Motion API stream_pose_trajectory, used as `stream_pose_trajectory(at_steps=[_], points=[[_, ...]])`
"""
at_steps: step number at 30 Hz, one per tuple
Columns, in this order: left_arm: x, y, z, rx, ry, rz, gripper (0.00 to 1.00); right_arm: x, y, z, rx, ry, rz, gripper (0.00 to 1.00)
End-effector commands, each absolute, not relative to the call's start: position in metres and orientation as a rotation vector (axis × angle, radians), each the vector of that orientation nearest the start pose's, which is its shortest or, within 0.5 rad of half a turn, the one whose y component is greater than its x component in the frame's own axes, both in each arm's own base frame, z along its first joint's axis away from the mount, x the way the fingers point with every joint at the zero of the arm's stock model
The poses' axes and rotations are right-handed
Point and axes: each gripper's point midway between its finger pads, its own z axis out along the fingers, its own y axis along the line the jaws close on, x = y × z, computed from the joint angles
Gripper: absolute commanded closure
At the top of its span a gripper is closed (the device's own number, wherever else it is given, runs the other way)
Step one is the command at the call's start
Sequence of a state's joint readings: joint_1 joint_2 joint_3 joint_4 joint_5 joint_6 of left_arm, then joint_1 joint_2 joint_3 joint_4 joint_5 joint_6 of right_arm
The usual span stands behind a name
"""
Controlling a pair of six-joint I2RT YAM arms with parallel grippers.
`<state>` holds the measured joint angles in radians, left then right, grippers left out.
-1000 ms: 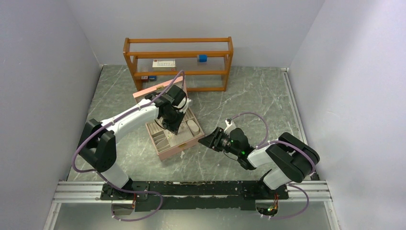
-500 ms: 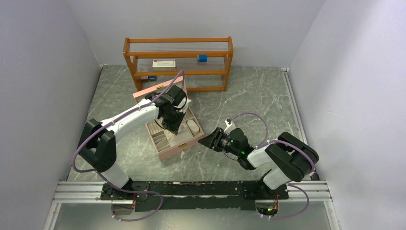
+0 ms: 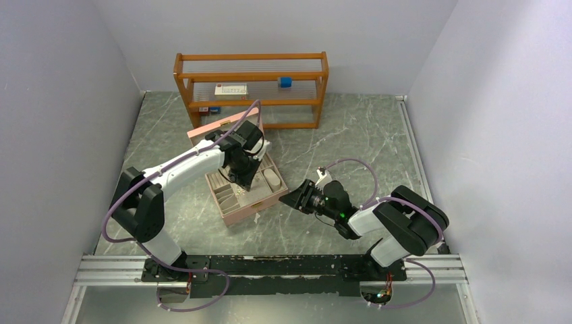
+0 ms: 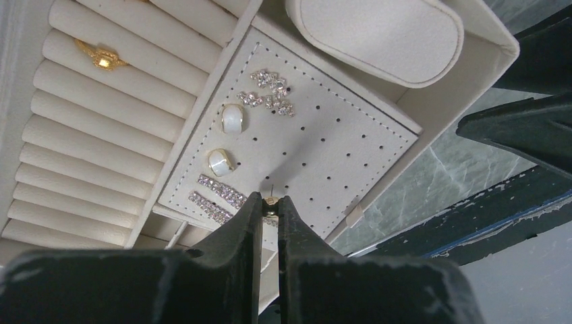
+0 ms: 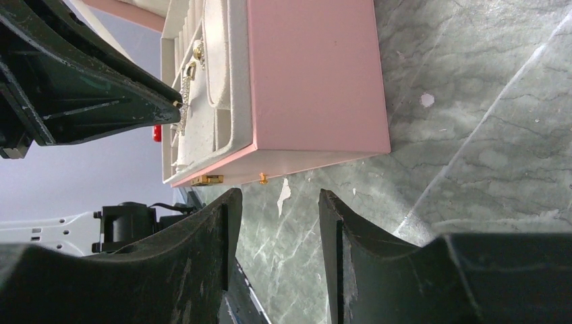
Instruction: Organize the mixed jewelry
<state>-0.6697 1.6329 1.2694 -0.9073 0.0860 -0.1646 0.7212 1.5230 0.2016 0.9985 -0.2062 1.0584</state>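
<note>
**Left gripper [image 4: 270,202] closed on a tiny gold-coloured metal stud earring [image 4: 271,200] above the earring panel**

The left gripper's black fingers are pressed together, with the stud earring pinched at their very tips and its thin post pointing away from them. It hangs over the near edge of the cream perforated earring panel [image 4: 337,145]. The panel lies inside the pink rectangular jewellery box [image 3: 248,209] with cream lining. Whether the stud earring touches the panel cannot be told.

Just beside the fingertips lie two long silver rhinestone bar earrings [image 4: 217,196]. Further along the panel sit two white oval gold-rimmed earrings [image 4: 231,119] and a pair of silver rhinestone cluster earrings [image 4: 270,91]. A gold ring [image 4: 100,55] is tucked between the cream padded ring rolls [image 4: 88,135] alongside. A cream oval cushion [image 4: 374,34] fills the neighbouring compartment.

The right gripper [image 5: 278,199] stands open and empty, low over the green marbled table [image 3: 351,135]. It points at the box's pink side wall but is apart from it. An orange wooden shelf rack [image 3: 251,57] stands at the back of the table.
</note>
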Motion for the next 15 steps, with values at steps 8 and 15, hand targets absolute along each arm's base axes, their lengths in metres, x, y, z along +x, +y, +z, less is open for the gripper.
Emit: stream_pose_trajectory(at_steps=[8, 15], points=[[0.257, -0.221, 0.106, 0.688, 2.729, -0.239, 0.87, 0.212, 0.282, 0.061, 0.192, 2.116, 1.344, 0.50], [0.260, -0.225, 0.114, 0.673, 2.707, -0.263, 0.87, 0.212, 0.283, 0.061, 0.192, 2.118, 1.346, 0.50]])
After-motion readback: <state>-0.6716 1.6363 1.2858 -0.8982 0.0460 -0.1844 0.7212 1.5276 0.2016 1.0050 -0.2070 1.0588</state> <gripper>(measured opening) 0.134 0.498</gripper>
